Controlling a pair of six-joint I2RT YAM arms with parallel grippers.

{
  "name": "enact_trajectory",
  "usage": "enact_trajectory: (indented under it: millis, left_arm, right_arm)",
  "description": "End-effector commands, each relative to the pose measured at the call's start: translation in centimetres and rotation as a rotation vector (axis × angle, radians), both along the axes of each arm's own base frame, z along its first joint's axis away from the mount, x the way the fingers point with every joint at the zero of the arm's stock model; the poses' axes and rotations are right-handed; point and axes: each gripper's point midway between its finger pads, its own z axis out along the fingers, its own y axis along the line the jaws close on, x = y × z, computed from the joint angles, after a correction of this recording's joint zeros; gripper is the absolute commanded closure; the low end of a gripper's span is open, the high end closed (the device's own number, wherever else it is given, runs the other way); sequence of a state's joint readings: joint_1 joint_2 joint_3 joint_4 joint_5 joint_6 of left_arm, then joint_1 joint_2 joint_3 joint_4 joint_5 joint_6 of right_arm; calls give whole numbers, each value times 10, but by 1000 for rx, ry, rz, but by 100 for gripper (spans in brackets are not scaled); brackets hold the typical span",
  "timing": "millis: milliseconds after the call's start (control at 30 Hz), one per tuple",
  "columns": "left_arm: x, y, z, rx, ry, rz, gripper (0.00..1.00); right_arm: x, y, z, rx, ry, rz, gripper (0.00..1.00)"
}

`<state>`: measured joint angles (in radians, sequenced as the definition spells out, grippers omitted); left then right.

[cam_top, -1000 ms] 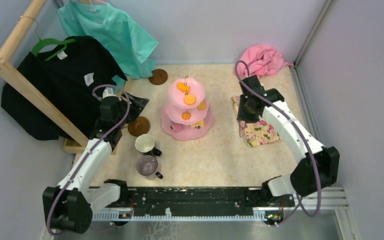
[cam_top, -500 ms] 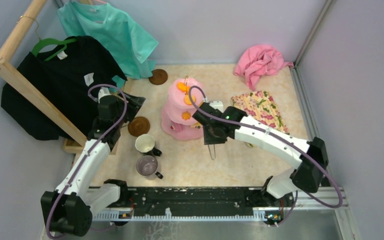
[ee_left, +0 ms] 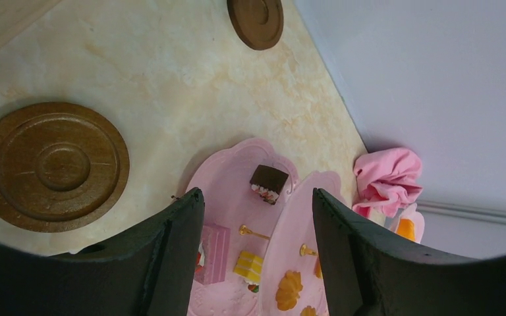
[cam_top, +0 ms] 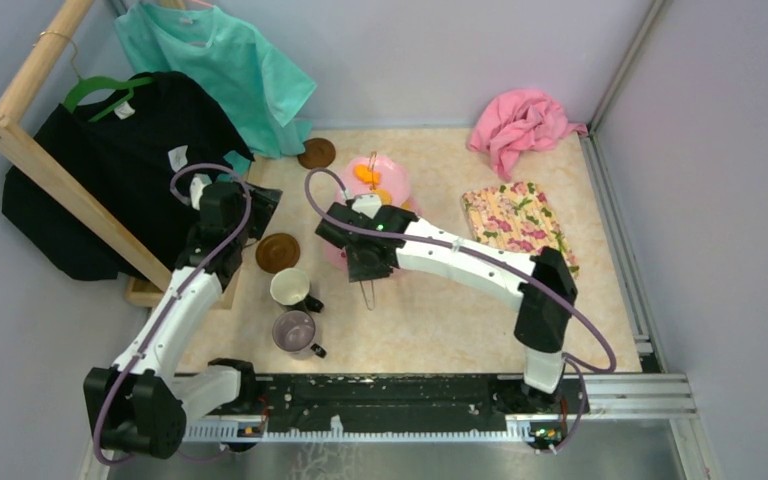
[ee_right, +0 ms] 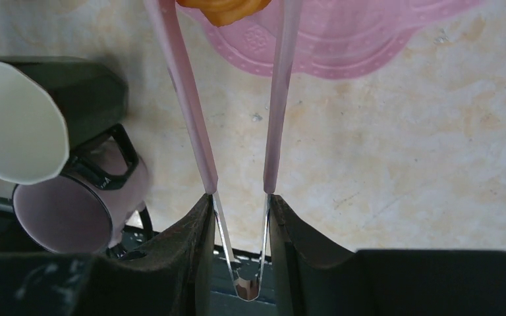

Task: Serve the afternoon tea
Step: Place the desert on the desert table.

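One white mug (cam_top: pixel 290 287) and one purple mug (cam_top: pixel 294 330) sit off the saucer (cam_top: pixel 278 252) near the surface's left edge, nothing seemingly served; my right hand (ee_right: pixel 240 201) pinches tongs (ee_right: pixel 188 118) by the central cake stand (ee_left: pixel 230 184), left hand (ee_left: pixel 255 197) spread.

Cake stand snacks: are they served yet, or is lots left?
Snacks sit on the cake stand. The right pincer holds pink tongs, their arms either side of an orange snack. Left to do: the white mug and purple mug stand on the table, not on the brown saucers; the left pincer is open and empty.
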<state>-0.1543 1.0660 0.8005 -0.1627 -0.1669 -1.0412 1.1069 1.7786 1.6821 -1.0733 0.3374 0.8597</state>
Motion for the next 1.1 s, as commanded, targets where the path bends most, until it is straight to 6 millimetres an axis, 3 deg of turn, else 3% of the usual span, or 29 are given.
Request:
enact_trajectory:
  millis: [0, 500, 700, 1067]
  left_arm:
    - [10, 10, 16, -25, -24, 73, 33]
    - [15, 32, 32, 87, -49, 128, 33]
    - [12, 41, 38, 123, -63, 156, 33]
    - [19, 53, 64, 190, -91, 188, 33]
  right_arm:
    - [16, 32, 17, 61, -54, 0, 93]
    - [46, 88, 18, 118, -34, -127, 99]
    - [54, 94, 22, 152, -11, -223, 100]
    - [68, 99, 7, 200, 57, -374, 100]
